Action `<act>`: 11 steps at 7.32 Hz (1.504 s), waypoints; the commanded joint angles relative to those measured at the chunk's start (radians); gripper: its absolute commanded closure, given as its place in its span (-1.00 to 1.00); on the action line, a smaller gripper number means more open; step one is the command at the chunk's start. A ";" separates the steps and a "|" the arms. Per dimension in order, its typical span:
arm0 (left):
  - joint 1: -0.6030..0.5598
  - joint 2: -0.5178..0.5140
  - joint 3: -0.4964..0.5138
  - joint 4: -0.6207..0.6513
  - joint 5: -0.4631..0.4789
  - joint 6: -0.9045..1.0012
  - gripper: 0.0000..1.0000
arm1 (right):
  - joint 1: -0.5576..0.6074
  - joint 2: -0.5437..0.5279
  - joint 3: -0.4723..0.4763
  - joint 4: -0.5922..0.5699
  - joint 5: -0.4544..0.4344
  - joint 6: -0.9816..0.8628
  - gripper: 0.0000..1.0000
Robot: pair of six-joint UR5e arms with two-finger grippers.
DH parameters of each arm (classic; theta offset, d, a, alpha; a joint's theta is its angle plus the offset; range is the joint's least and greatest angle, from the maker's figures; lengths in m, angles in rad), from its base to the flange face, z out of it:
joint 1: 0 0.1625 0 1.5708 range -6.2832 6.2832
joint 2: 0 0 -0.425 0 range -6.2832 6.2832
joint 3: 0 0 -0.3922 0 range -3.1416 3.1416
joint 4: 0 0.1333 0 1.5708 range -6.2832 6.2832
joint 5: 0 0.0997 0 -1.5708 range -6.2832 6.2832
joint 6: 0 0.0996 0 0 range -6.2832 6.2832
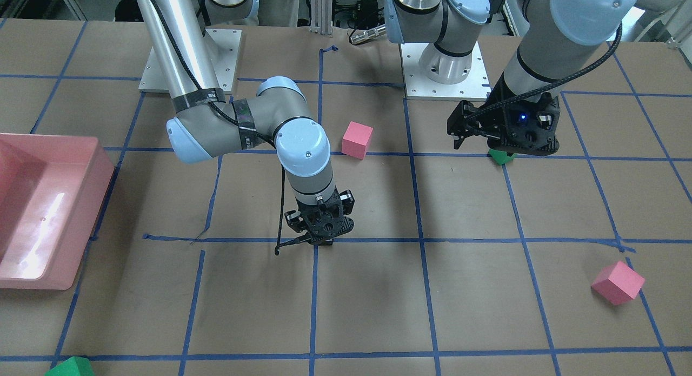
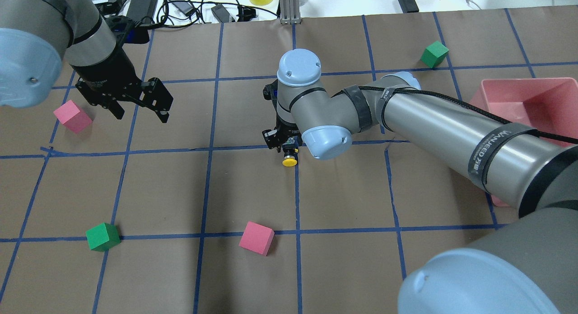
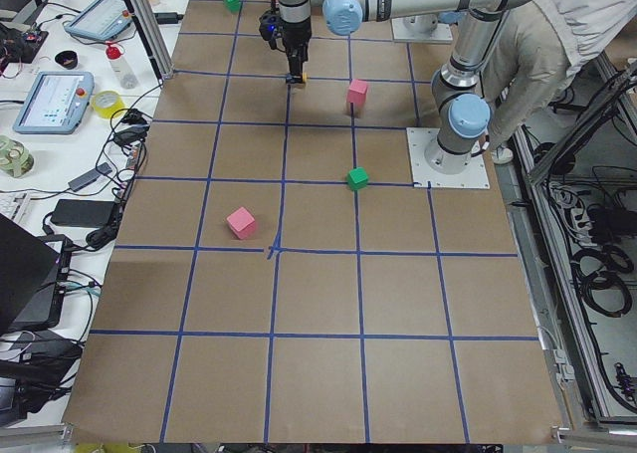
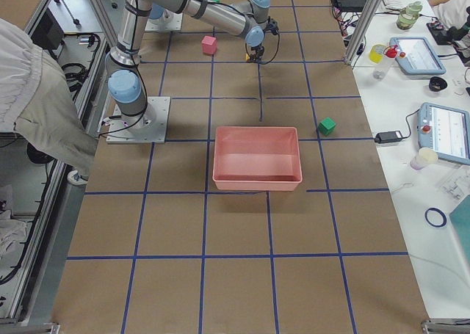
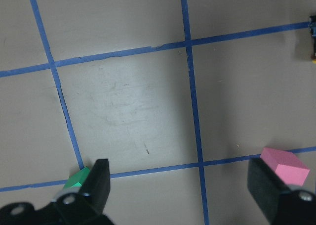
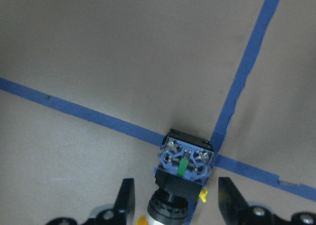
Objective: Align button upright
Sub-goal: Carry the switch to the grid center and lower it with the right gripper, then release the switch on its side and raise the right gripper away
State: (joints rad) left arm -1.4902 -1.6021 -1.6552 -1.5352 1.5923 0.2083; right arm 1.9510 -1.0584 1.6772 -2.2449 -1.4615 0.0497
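Observation:
The button [image 6: 183, 166] lies on its side on a blue tape crossing. Its contact block points away from the right wrist camera and its black body runs back toward it. In the overhead view its yellow cap [image 2: 289, 161] sticks out just below my right gripper [image 2: 283, 147]. My right gripper [image 6: 177, 186] is low over the table and open, with one finger on each side of the button's body and not visibly touching it. My left gripper [image 2: 141, 115] is open and empty, held above the table far to the left.
Pink cubes [image 2: 72, 116] [image 2: 256, 237] and green cubes [image 2: 103, 236] [image 2: 435, 54] lie scattered on the brown gridded table. A pink bin [image 2: 528, 101] stands at the right. The left wrist view shows a green cube [image 5: 76, 178] and a pink cube [image 5: 285, 165] below the left gripper.

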 commanded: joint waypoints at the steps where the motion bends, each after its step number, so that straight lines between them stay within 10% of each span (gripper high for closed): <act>1: 0.002 -0.001 -0.009 0.001 0.003 -0.001 -1.00 | -0.026 -0.078 -0.001 0.040 -0.009 -0.005 -1.00; 7: -0.009 -0.010 -0.037 0.053 -0.018 -0.014 -1.00 | -0.309 -0.443 -0.094 0.589 0.000 -0.034 -1.00; 11: -0.015 -0.030 -0.120 0.297 -0.092 0.012 -1.00 | -0.373 -0.483 -0.142 0.665 -0.049 -0.071 -1.00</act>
State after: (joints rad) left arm -1.5055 -1.6181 -1.7592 -1.2950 1.5218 0.2021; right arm 1.5833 -1.5321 1.5432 -1.5904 -1.4900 -0.0167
